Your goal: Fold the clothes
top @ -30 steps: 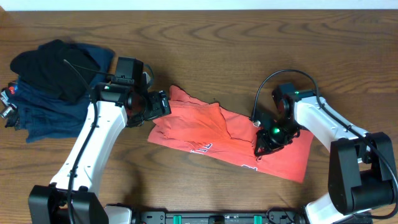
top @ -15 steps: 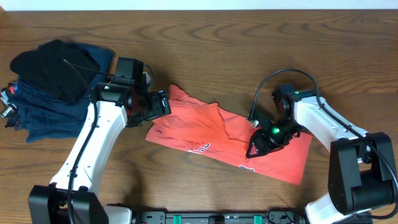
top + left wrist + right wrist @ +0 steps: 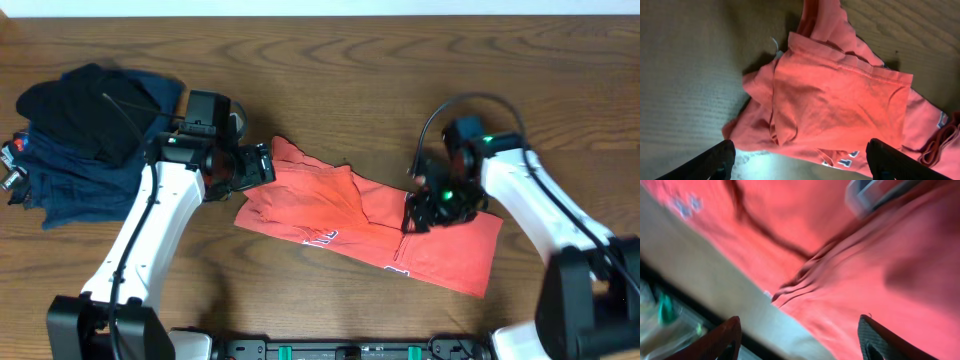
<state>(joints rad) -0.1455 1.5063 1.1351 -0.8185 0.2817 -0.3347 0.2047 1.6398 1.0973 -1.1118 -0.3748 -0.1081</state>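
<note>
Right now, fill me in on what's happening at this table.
Two robot arms are working on a coral-red T-shirt that lies rumpled and partly doubled over on the wooden table. The left arm hovers at the shirt's left edge, jaws open and empty. The right arm is above the shirt's right part, jaws also spread with no cloth between them. A pile of navy and black garments sits at the table's left end.
</note>
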